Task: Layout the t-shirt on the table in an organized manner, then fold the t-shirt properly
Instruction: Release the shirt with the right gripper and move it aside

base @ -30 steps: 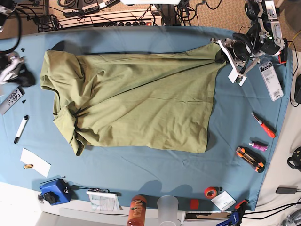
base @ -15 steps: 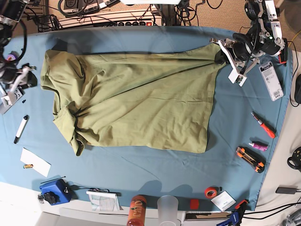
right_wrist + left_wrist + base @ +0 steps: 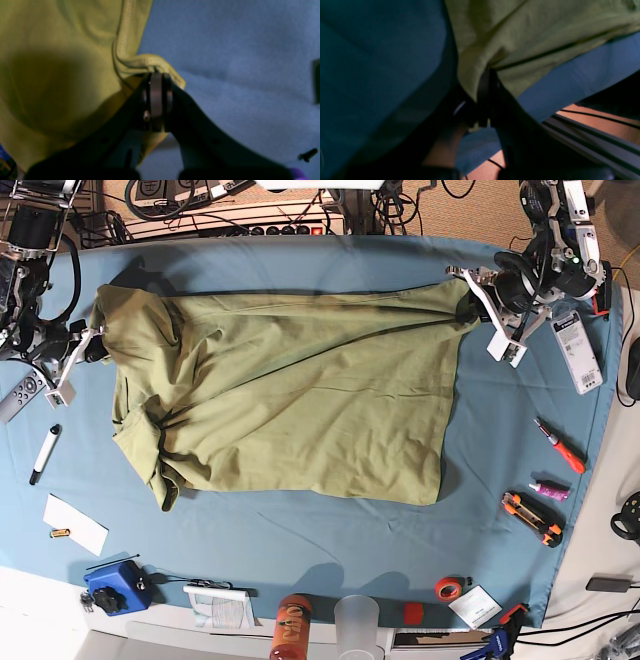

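Observation:
The olive t-shirt [image 3: 290,395] lies spread and wrinkled across the teal table [image 3: 300,540], with a bunched sleeve at its lower left. At the far right corner my left gripper [image 3: 466,304] is shut on the shirt. The left wrist view shows its dark jaws [image 3: 483,82] pinching the green fabric [image 3: 520,37] just above the table cloth [image 3: 370,62]. At the shirt's left edge my right gripper [image 3: 96,346] is also shut on the shirt. In the right wrist view its jaws [image 3: 156,77] clamp a folded hem [image 3: 130,60] over the table [image 3: 225,50].
A remote [image 3: 22,394], marker [image 3: 45,453] and white paper [image 3: 75,524] lie at the left. A blue box [image 3: 115,587], orange bottle [image 3: 291,627] and plastic cup [image 3: 357,623] line the front edge. A screwdriver [image 3: 560,445], cutter [image 3: 531,518] and tape roll [image 3: 449,587] sit on the right.
My right arm has come in from the table's far left to the shirt's left edge and shut on the hem. The left gripper still holds its corner.

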Tool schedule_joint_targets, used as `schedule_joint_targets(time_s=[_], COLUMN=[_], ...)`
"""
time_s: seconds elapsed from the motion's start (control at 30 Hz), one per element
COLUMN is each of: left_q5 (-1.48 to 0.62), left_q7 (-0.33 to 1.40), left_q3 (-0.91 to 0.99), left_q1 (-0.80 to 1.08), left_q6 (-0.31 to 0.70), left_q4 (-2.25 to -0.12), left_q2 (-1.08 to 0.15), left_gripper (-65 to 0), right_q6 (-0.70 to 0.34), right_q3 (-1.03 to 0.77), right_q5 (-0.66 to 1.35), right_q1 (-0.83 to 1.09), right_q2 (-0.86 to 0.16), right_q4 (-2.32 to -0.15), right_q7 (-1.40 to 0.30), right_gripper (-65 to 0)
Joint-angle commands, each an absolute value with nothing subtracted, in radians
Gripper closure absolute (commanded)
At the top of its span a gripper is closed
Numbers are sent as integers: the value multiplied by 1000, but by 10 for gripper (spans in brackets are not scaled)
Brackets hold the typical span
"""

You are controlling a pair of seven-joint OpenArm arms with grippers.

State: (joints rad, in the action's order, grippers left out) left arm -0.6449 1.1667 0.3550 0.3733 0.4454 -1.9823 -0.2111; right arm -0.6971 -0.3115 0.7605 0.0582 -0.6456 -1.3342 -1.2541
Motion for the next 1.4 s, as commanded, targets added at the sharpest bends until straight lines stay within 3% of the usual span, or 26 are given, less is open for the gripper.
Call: schedule_joint_targets(time_s=[0.0, 0.4, 0.9, 1.0, 1.1, 1.37], left_q5=[-659, -647, -525, -528, -528, -529], left_q7=[1162, 1212, 1232, 1230, 1230, 1203], left_q3=[358, 359, 359, 359, 359, 358], left_q1=[372, 401, 405, 404, 405, 404], left_q6=[446, 445, 442, 442, 443, 442], left_q4=[-2001, -2001, -2001, -2001, -2001, -2001], left_q2=[-218, -218, -218, -218, -218, -217], left_gripper=[0, 0, 0, 0, 0, 0], right_q6=[-698, -679, -656, -698, -698, -698], right_q3=[-339, -718, -826, -826, -826, -826], right_q5=[765, 766, 718, 770, 860, 1033], right_q1=[48, 71, 100, 100, 101, 60], right_q2=[-673, -644, -515, -534, -587, -780], right_q4=[-1344, -1268, -1264, -1264, -1264, -1264], right_q7=[-1254, -1227, -1221, -1353, -1396, -1396], right_gripper=[0, 0, 0, -26, -170, -181])
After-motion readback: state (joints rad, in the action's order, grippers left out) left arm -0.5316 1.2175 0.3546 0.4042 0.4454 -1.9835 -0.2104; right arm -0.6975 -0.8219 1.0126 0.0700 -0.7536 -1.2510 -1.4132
